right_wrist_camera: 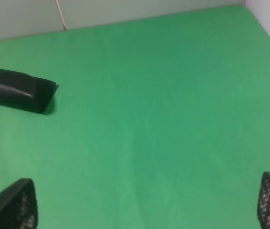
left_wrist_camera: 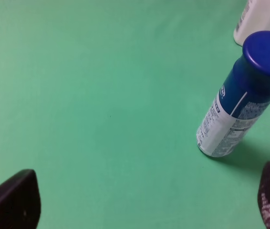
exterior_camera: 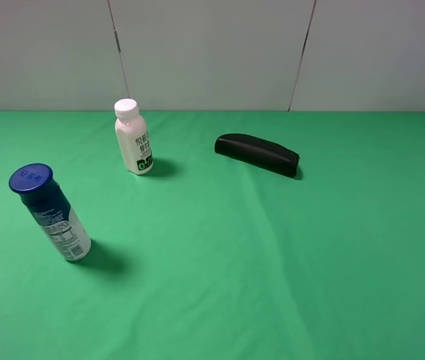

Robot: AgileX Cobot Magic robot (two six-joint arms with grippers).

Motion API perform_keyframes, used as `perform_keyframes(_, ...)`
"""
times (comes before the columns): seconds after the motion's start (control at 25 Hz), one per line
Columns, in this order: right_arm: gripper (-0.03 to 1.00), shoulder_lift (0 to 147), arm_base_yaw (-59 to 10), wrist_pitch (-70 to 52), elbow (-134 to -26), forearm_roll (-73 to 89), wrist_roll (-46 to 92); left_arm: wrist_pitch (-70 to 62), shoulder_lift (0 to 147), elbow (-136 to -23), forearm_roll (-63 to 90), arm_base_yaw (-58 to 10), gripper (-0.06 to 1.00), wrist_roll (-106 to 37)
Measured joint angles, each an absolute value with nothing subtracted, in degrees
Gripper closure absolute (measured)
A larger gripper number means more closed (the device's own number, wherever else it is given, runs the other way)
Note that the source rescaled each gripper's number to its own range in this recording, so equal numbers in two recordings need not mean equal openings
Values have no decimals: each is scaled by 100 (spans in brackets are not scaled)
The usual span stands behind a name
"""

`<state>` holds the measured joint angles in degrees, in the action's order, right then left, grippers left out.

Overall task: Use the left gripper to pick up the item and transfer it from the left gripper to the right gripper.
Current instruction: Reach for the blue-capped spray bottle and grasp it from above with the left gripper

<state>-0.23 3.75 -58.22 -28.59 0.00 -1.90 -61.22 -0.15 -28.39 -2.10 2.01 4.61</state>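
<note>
The item, a tall bottle with a dark blue cap and white labelled lower body (exterior_camera: 51,212), stands upright on the green cloth at the left. It also shows in the left wrist view (left_wrist_camera: 242,93), ahead of the left gripper (left_wrist_camera: 144,202) and off to one side. That gripper is open and empty, with only its two black fingertips (left_wrist_camera: 13,200) showing. The right gripper (right_wrist_camera: 144,205) is open and empty over bare cloth. Neither arm shows in the exterior high view.
A smaller white bottle with a white cap (exterior_camera: 133,138) stands behind the item; its base shows in the left wrist view (left_wrist_camera: 261,16). A long black case (exterior_camera: 257,154) lies at the back middle and shows in the right wrist view (right_wrist_camera: 15,89). A grey wall (exterior_camera: 212,52) rises behind the table.
</note>
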Motion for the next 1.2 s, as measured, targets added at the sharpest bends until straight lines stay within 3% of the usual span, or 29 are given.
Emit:
perform_keyframes(0.6,-3,-23,375,-5830,-2859,0,-190,-6122,-15,-2839,-210,201,11,461)
perform_keyframes(0.84,-3,-23,375,-5830,-2859,0,-190,-6122,18,-2984,-194,201,-3,454)
perform_keyframes(1.2,-3,-23,375,-5830,-2859,0,-190,-6132,1375,-3940,-92,201,-5,148)
